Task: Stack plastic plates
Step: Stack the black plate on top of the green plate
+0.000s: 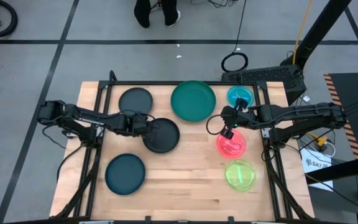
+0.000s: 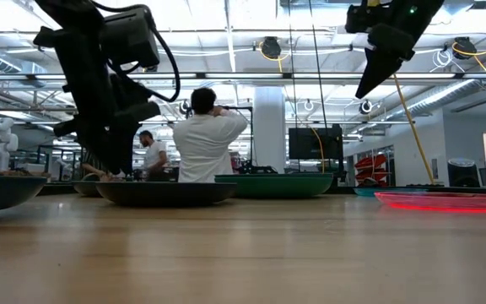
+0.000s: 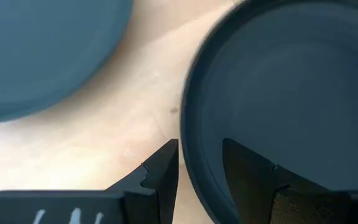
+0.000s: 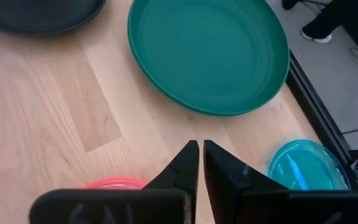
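Observation:
Seven plates lie flat on the wooden table: a large green plate [image 1: 193,99], three dark grey-teal plates [image 1: 135,99] [image 1: 161,135] [image 1: 125,173], and small blue [image 1: 240,96], pink [image 1: 231,144] and lime [image 1: 240,174] plates. My left gripper [image 1: 148,126] [image 3: 201,152] is open and low at the left rim of the middle dark plate [image 3: 278,81]. One finger is inside the rim and one outside. My right gripper [image 1: 227,132] [image 4: 201,144] is shut and empty. It hangs high above the pink plate's far edge [image 4: 114,183]. My left gripper straddles the middle dark plate's rim [image 3: 188,168] from above, slanting in from the table's left. One finger [image 3: 247,168] is over the plate's inside and the other [image 3: 163,168] over the wood outside. I cannot tell whether either touches the rim. The plate rests on the table.
Bare wood lies along the near edge [image 1: 185,199] and between the middle dark plate and the pink plate. A black frame [image 1: 166,83] borders the table's far edge. In the low view, people [image 2: 205,139] stand in the room behind.

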